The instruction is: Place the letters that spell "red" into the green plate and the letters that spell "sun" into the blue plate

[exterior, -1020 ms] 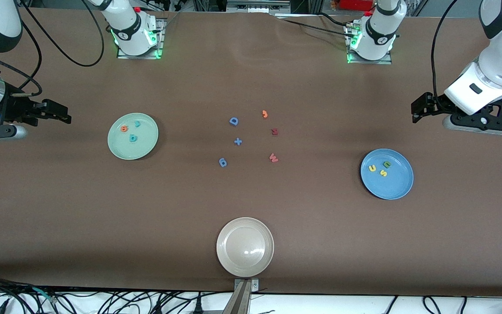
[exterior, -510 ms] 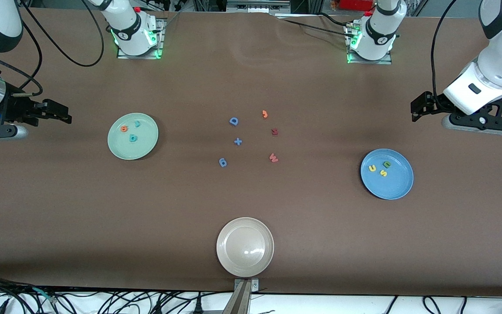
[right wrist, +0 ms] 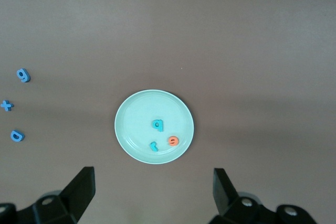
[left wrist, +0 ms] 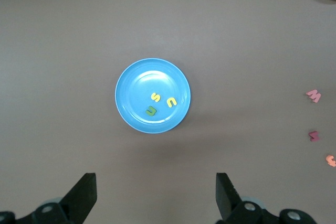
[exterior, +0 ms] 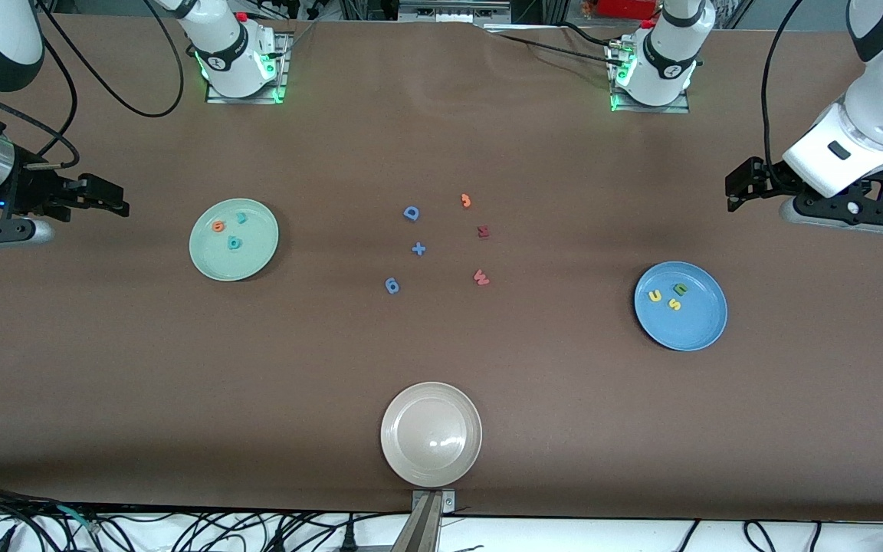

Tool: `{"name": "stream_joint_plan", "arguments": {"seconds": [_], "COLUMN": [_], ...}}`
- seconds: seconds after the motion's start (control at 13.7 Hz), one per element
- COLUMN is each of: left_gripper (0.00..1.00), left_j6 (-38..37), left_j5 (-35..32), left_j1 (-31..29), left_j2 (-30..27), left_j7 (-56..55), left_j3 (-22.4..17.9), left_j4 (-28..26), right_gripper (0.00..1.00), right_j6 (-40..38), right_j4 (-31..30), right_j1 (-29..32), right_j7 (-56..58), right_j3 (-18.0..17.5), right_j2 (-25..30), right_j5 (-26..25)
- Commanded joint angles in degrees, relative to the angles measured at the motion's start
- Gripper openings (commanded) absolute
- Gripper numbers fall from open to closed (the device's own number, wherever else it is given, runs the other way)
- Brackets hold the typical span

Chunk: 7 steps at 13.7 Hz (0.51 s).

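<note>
The three tiny foam letters e, r, d (exterior: 231, 230) lie in the round mint-green plate (exterior: 211, 261); the yellow and green s, u, n (exterior: 667, 296) lie in the round blue plate (exterior: 687, 333). The left gripper (left wrist: 155, 195) and right gripper (right wrist: 152, 192) hover wide open, empty (apparently finished). A careless sweep could scatter the light letters. Brown matte tabletop, cables along its edges.
</note>
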<state>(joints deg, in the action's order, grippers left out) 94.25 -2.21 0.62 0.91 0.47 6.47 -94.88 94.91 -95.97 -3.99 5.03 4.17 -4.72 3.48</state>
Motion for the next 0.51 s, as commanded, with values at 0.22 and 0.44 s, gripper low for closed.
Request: {"name": "stream_joint_plan", "arguments": {"seconds": [0.22,0.44], "left_gripper": [1.00,1.00], "left_j6": [-5.31,-5.31], "left_j5": [-1.31,-1.04], "left_j1": [0.97,0.35], "left_j2": [5.95,5.95], "left_j7": [1.03,1.47], "left_j3": [-0.41,-0.50], "left_j4": [10.42,10.42], "right_gripper": [0.99,1.00], "right_j6": [-0.08,0.10], "right_j4": [-1.50,-1.50], "right_j1": [-0.05,-0.05], "right_j7": [-0.11,-0.20], "right_j3": [-0.56,-0.65], "right_j2": [1.82,1.91], "right_j5": [-1.19,-3.12]}}
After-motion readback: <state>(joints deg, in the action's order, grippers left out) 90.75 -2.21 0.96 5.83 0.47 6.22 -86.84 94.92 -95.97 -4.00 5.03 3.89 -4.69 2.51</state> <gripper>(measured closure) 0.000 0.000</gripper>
